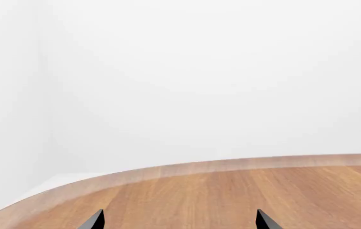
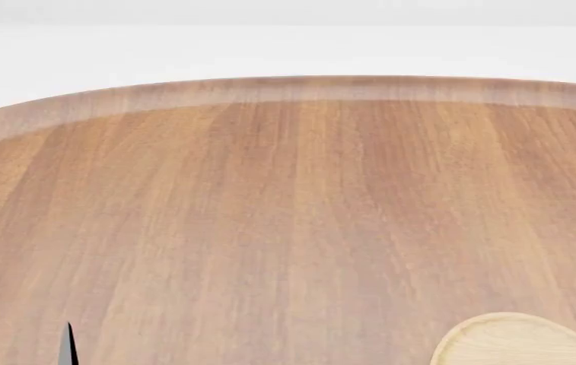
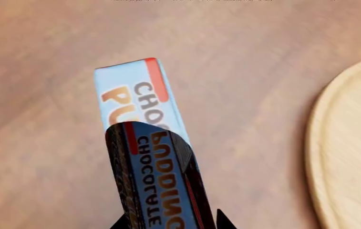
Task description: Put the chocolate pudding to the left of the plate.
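Observation:
In the right wrist view the chocolate pudding (image 3: 136,98) is a narrow box with a light-blue top, a red edge and orange and dark lettering. It sits between the two dark fingertips of my right gripper (image 3: 174,222), which is shut on it over the wooden table. The plate (image 3: 352,143) is a light-wood disc with a raised rim, a short gap away from the box. The plate's far rim also shows in the head view (image 2: 516,342) at the bottom right. My left gripper (image 1: 180,222) is open and empty above bare table; one dark fingertip (image 2: 68,346) of it shows in the head view.
The round wooden table (image 2: 288,198) has a paler rim along its far edge (image 2: 288,87). White floor and walls lie beyond it. The table's edge curves away near my left gripper (image 1: 72,188).

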Controlling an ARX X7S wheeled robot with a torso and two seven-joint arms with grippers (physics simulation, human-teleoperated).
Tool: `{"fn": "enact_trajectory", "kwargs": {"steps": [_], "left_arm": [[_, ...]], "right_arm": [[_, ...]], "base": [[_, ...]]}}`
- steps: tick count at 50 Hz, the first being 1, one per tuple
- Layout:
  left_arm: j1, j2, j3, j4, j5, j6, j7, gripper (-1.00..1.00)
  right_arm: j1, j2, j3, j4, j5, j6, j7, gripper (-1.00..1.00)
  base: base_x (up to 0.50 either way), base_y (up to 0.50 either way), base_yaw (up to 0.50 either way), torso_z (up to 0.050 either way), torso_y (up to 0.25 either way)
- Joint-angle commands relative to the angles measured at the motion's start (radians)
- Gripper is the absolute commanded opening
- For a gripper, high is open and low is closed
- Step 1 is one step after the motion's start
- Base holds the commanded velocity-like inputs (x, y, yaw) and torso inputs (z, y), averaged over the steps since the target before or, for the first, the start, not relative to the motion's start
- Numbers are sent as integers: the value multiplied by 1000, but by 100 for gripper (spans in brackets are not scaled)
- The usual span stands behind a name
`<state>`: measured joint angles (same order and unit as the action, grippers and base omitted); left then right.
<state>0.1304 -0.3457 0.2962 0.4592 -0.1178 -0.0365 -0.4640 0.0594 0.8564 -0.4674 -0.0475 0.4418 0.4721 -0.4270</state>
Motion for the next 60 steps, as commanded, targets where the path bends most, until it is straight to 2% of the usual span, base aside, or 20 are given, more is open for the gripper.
{"fn": "enact_trajectory", "kwargs": {"steps": [1, 9, 23, 38, 60], "left_arm": [[-1, -3, 2, -1, -1, 1, -4, 100], [1, -5, 3, 11, -2, -8, -9, 100], [0, -7, 11, 6, -1, -5, -10, 100], [-3, -8, 19, 2, 0, -4, -13, 100], [-10, -11, 22, -13, -4, 5, -17, 100]], "right_arm": [[13, -19, -20, 11, -28, -9, -17, -100], [61, 3, -6, -59, -29, 38, 3, -100], [255, 37, -4, -226, -39, 192, -5, -100], [399, -3, -22, -175, -63, 226, -43, -100], [439, -79, -75, -23, -113, 153, -67, -100]], "base": [[0, 0, 0, 0, 0], [0, 0, 0, 0, 0], [0, 0, 0, 0, 0], [0, 0, 0, 0, 0], [0, 0, 0, 0, 0]]}}
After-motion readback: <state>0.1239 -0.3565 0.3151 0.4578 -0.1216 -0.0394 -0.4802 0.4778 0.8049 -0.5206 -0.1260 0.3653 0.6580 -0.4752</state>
